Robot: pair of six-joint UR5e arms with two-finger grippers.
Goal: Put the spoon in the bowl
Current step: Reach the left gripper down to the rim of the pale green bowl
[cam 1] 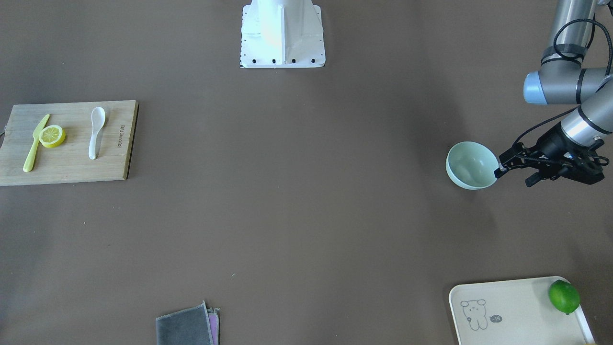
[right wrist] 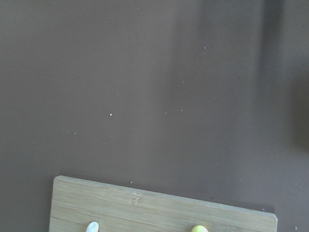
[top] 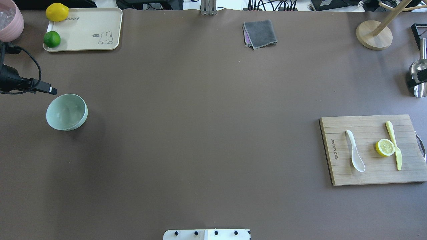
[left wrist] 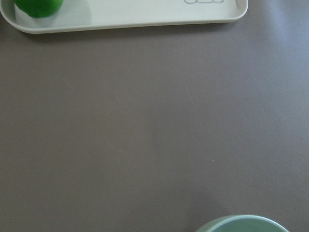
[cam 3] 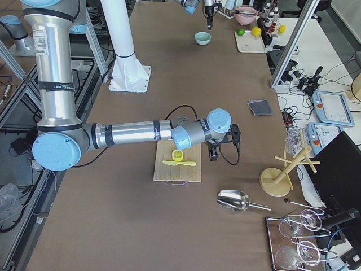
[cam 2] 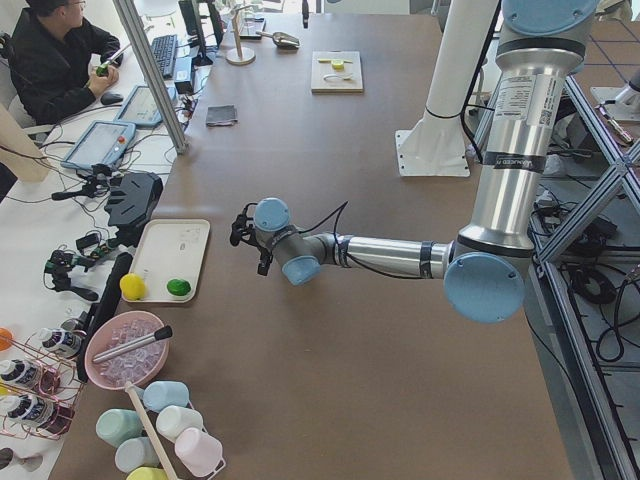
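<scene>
Bench (top: 200,133) layout, sides are the robot's:
- Left side: bowl (top: 66,111) sits alone, near the left edge.
- Far left corner: tray (top: 86,33), well apart from the bowl and behind it. Lemon (top: 57,12) is on the tray's far left corner. Lime (top: 52,39) is on its left edge, nearer the robot.
- Far edge, a bit right of centre: cloth (top: 260,33).
- Far right corner: stand (top: 373,35).
- Right edge: scoop (top: 418,75), between stand and board.
- Right side: board (top: 370,173). On it, left to right: spoon (top: 354,155), slice (top: 385,147), knife (top: 394,144). The spoon lies apart from the slice, scoop end toward the robot. The knife touches the slice's right side and runs roughly parallel to the spoon.
</scene>
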